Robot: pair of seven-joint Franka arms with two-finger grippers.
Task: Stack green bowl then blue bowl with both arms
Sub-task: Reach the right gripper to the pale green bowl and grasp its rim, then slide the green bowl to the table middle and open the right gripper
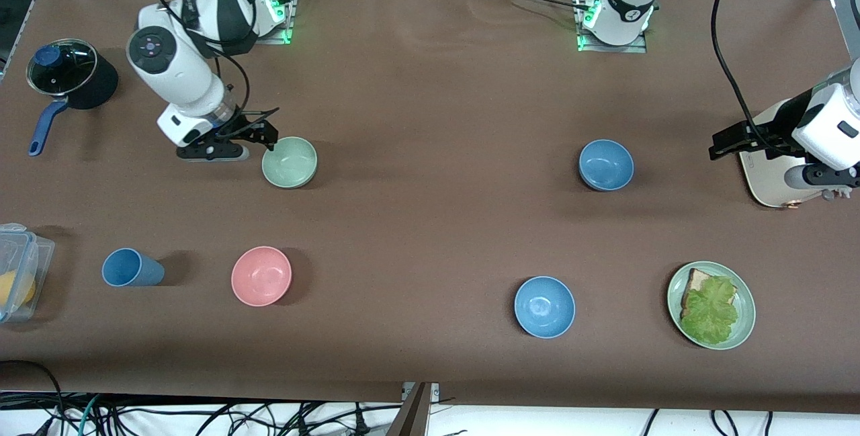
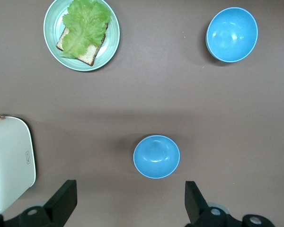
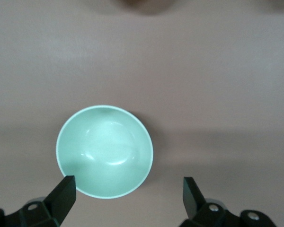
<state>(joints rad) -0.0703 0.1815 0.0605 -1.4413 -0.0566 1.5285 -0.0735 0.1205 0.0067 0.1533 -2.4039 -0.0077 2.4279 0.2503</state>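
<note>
The pale green bowl [image 1: 289,162] stands upright toward the right arm's end of the table; it also shows in the right wrist view [image 3: 104,151]. My right gripper [image 1: 264,140] is open and empty, well above the bowl's rim [image 3: 127,183], with one finger over the rim's edge. The duller blue bowl [image 1: 606,164] stands toward the left arm's end and shows in the left wrist view [image 2: 156,156]. My left gripper [image 1: 722,147] [image 2: 128,190] is open and empty, up over the table beside a white board, apart from that bowl.
A brighter blue bowl [image 1: 544,306] and a green plate with toast and lettuce [image 1: 744,298] lie nearer the front camera. A pink bowl [image 1: 261,275], a blue cup [image 1: 132,268], a plastic box [image 1: 20,268], a lidded pot [image 1: 67,76] and the white board [image 1: 766,174] are also on the table.
</note>
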